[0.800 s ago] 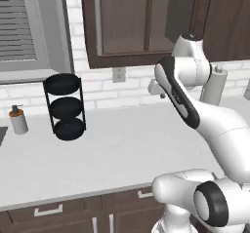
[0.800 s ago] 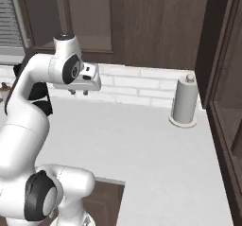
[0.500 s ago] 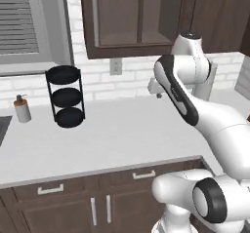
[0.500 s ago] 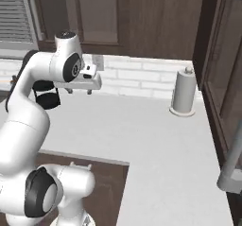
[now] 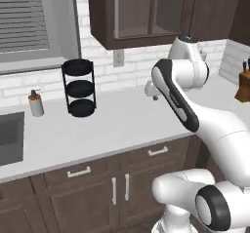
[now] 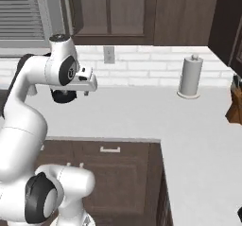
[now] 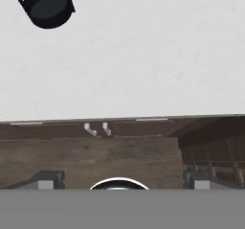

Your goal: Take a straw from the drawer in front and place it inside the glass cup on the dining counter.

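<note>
Jaws of the gripper (image 7: 119, 177) stand wide apart and empty, hanging above the front edge of the white desk (image 5: 112, 125). Just under that edge sit closed dark wood drawers, one drawer (image 5: 158, 152) below the arm with its silver bar handle. A black three-tier rack (image 5: 79, 87), soap dispenser (image 5: 35, 103) and paper towel roll (image 6: 191, 77) stand on the desk

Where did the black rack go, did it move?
No. The black rack keeps its place beside the soap bottle on the counter; the whole view shifted, so the camera moved.
</note>
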Available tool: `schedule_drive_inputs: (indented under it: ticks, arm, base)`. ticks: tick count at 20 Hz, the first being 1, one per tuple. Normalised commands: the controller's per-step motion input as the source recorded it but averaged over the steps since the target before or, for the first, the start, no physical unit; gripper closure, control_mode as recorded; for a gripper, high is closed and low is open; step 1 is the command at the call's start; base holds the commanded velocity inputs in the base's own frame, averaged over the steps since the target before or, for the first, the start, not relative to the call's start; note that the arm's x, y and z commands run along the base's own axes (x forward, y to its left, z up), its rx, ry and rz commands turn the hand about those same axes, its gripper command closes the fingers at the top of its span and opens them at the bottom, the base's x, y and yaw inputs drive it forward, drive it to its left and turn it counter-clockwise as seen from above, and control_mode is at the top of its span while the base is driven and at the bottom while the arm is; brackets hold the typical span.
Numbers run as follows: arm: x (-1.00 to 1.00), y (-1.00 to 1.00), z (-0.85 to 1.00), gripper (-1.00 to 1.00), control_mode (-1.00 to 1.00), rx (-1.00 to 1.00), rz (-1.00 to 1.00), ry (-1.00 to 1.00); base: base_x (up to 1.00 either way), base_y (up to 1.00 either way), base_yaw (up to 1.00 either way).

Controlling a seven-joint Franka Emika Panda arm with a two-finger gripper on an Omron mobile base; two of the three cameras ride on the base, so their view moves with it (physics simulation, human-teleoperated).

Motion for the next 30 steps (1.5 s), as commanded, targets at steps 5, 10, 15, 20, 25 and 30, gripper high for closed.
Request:
schedule_drive_inputs:
  ticks: [5, 10, 15, 20, 25, 30]
  arm:
    - [0.0, 0.0, 0.0, -1.0, 1.0, 0.0, 0.0, 0.0]
    - [0.0, 0.0, 0.0, -1.0, 1.0, 0.0, 0.0, 0.0]
    - [0.0, 0.0, 0.0, -1.0, 1.0, 0.0, 0.0, 0.0]
    - [0.0, 0.0, 0.0, -1.0, 1.0, 0.0, 0.0, 0.0]
    - [0.0, 0.0, 0.0, -1.0, 1.0, 0.0, 0.0, 0.0]
    - [0.0, 0.0, 0.0, -1.0, 1.0, 0.0, 0.0, 0.0]
  base:
    - [0.0, 0.86, -0.58]
    - [0.01, 0.72, -0.63]
    - [0.0, 0.74, -0.62]
    - [0.0, 0.71, -0.58]
    - [0.02, 0.7, -0.54]
    - [0.0, 0.75, -0.46]
